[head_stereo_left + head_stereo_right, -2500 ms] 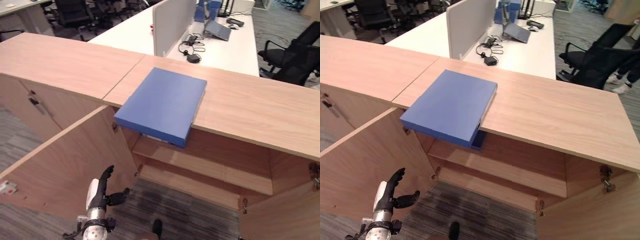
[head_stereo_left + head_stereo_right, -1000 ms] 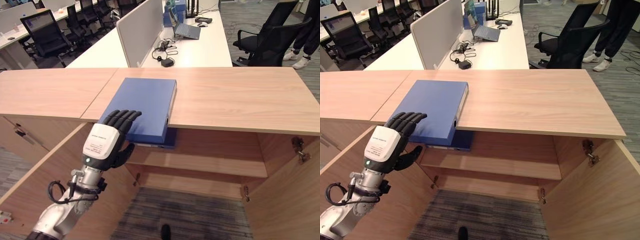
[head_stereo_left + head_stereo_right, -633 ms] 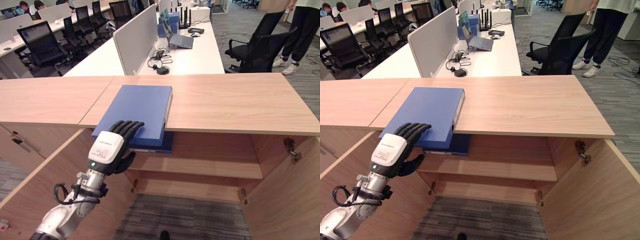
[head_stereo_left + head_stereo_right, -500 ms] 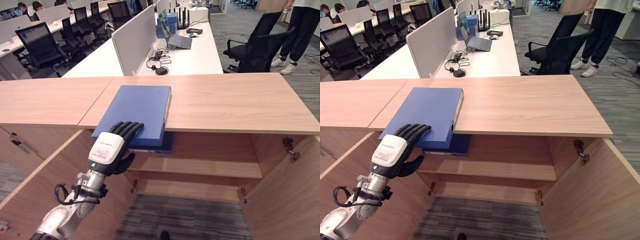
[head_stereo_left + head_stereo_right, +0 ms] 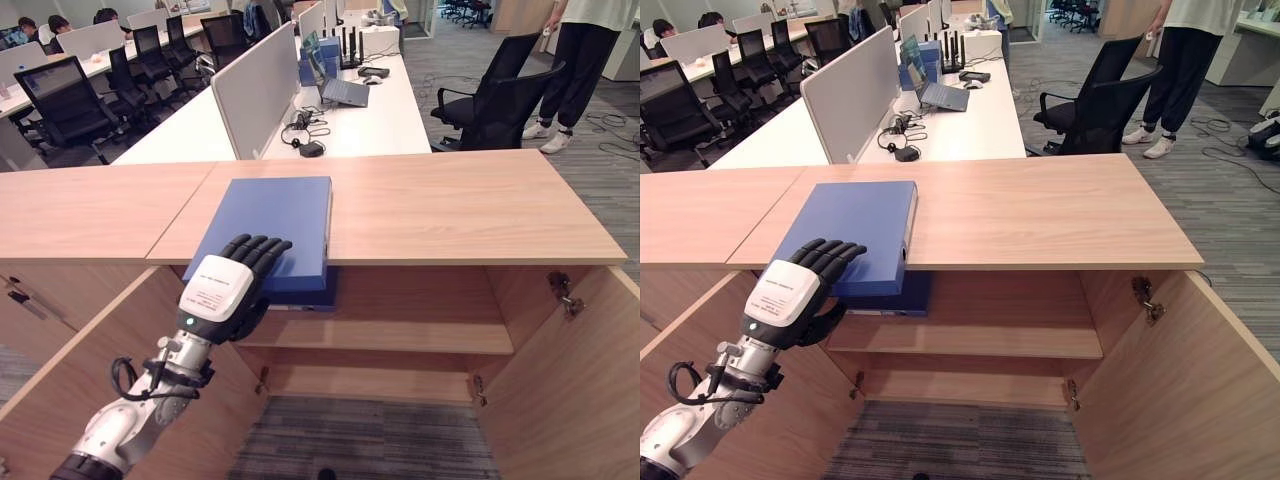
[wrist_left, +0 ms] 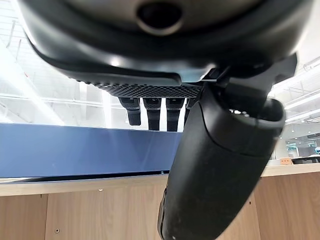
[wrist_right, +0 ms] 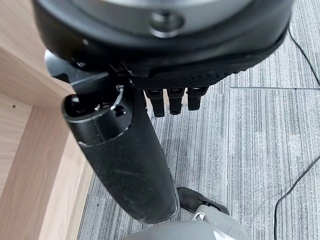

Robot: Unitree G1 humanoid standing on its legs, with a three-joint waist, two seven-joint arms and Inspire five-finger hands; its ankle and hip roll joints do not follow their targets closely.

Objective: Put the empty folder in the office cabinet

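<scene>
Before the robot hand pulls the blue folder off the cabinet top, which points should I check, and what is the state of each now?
1. Left robot hand on the blue folder: ok, fingers lie on its near overhanging edge, thumb below.
2. Firm grip: cannot tell, thumb contact underneath is hidden.
3. Cabinet doors open: ok.
4. Shelf free to receive it: ok where visible.
5. Right robot hand out of the way: ok, open above the floor.
6. Person far away: ok, beyond the desks.
</scene>
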